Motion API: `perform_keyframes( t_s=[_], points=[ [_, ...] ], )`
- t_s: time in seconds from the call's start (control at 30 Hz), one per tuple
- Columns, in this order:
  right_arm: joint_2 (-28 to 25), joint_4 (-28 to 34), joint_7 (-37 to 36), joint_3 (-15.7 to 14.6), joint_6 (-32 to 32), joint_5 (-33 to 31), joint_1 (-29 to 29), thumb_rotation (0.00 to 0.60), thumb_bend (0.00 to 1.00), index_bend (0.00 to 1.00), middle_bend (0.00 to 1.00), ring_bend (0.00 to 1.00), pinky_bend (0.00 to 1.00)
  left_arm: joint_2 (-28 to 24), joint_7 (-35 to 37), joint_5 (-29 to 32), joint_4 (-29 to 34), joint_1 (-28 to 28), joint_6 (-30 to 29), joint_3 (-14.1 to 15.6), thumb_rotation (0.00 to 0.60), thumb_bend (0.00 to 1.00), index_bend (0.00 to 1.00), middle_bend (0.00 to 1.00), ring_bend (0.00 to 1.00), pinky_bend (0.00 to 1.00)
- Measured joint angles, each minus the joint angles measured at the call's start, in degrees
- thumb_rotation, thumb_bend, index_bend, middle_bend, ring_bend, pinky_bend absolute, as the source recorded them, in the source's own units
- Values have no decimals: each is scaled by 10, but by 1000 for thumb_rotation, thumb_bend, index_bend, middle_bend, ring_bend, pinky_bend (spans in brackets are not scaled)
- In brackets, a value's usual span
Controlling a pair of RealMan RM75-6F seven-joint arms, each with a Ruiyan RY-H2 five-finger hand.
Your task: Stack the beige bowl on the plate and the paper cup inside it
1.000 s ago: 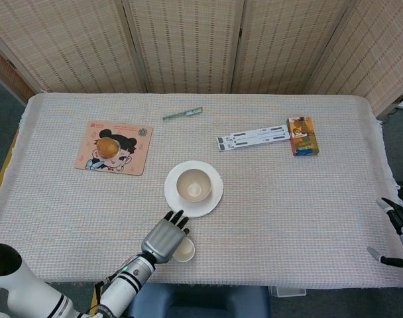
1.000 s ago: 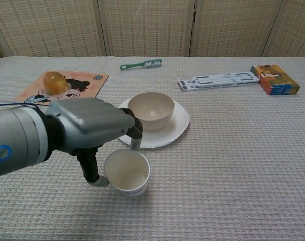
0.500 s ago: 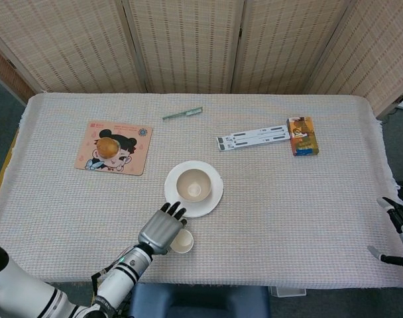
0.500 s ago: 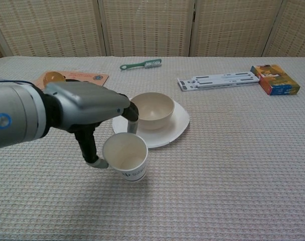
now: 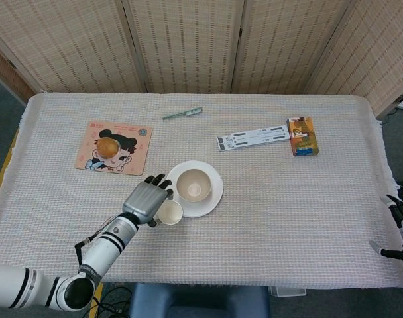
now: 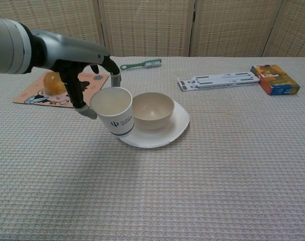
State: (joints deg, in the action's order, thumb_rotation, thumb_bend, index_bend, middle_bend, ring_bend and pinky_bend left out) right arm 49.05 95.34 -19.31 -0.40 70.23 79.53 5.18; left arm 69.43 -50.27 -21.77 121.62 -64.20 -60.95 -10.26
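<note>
Cup (image 6: 113, 110), bowl (image 6: 152, 109), plate (image 6: 177, 124): one each.

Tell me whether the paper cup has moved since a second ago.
Yes. The left hand has lifted the cup off the table, up and toward the bowl on the plate.

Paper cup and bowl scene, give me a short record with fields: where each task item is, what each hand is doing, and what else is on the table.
paper cup: held off the table, tilted, just left of the bowl
left hand: grips the paper cup by its rim
beige bowl: upright on the plate, nothing in it
plate: white, on the table cloth
right hand: at the table's right edge, holds nothing
step left: cup not yet in the bowl
other items: hairbrush, orange box, white folding stand, cartoon mat
</note>
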Motion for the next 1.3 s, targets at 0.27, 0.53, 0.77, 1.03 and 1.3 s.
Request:
perform_keyframes(
  t_s=[0.27, 0.53, 0.77, 1.03, 1.3],
  points=[
    [5, -2, 13, 10, -17, -27, 7, 600, 228, 0, 0, 0, 0, -33, 66, 35, -51, -25, 95, -19, 600, 251, 544, 179, 0, 163],
    [6, -5, 14, 16, -22, -39, 6, 600, 228, 0, 0, 0, 0, -25, 120, 33, -123, -50, 158, -20, 600, 251, 543, 179, 0, 163],
    [6, -10, 8, 19, -32, -46, 8, 600, 228, 0, 0, 0, 0, -8, 158, 27, -186, -68, 203, -12, 600, 251, 545, 180, 0, 163],
    [5, -20, -4, 25, -40, -57, 8, 600, 228, 0, 0, 0, 0, 27, 199, 19, -289, -94, 264, -1, 600, 251, 548, 184, 0, 163],
    [6, -31, -15, 28, -55, -63, 12, 600, 228, 0, 0, 0, 0, 68, 246, 2, -383, -122, 316, 20, 600, 251, 550, 186, 0, 163]
  ],
)
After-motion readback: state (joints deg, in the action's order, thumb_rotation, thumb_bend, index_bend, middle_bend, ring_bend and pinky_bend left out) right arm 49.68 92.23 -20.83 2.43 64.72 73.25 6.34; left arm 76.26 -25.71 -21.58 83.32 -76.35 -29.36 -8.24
